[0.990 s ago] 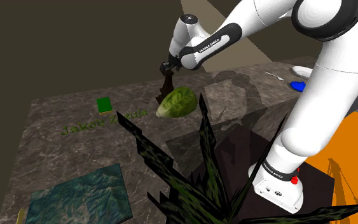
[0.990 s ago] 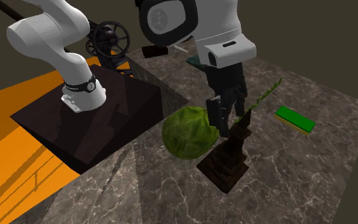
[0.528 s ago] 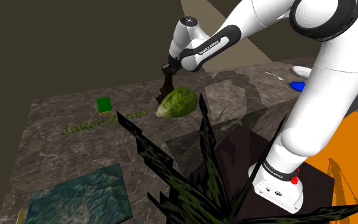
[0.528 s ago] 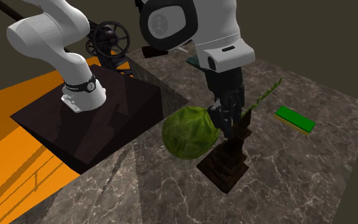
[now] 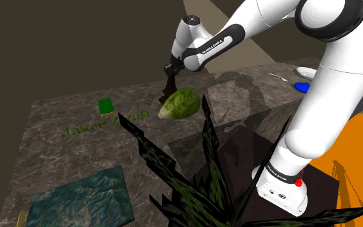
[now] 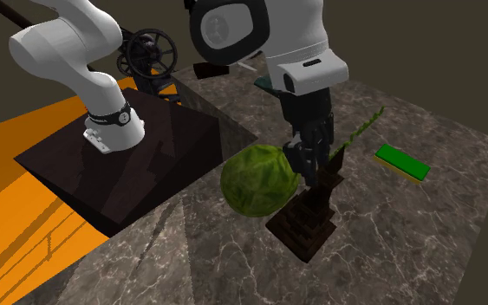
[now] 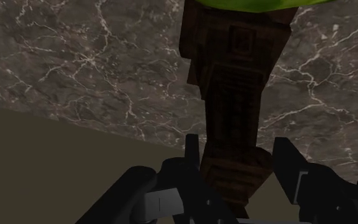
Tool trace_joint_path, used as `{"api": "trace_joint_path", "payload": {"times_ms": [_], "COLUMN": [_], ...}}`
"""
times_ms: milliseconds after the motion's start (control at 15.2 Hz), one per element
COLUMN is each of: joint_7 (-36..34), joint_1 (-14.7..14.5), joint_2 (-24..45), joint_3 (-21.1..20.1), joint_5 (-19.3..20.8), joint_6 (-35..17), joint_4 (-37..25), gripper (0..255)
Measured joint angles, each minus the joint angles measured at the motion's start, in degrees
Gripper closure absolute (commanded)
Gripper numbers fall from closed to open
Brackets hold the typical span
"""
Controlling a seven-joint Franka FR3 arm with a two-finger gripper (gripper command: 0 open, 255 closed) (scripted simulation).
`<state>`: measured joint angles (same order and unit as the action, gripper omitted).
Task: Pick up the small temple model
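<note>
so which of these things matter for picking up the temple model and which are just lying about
For the job: temple model; gripper clasping its top.
Lying about: green cabbage; green block; spiky plant; map-like mat; white plate.

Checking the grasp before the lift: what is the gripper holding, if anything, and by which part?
The gripper clasps the dark temple model by its narrow top, fingers on either side.

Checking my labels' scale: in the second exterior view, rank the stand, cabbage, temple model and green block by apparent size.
Largest: stand.
Then cabbage and temple model, about alike, so unranked.
Smallest: green block.
</note>
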<state>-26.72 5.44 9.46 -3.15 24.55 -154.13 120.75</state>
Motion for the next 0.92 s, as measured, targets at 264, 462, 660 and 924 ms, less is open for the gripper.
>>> {"api": "trace_joint_path", "payload": {"times_ms": [264,462,660,924], "joint_7": [1.67,3.09,4.33,5.69], "joint_1": [0.16,0.33,0.42,0.44], "joint_2": [-1.39,-2.92,-3.87,-4.93], "joint_3": [-0.52,-0.83,-1.06,-1.30], "joint_5": [-1.72,-3.09,-4.28,-5.59], "joint_6": [2.48,4.39,6.36,8.93], "joint_4": [-1.15,-1.67,-2.79,-4.40], "gripper": [255,255,255,255]}}
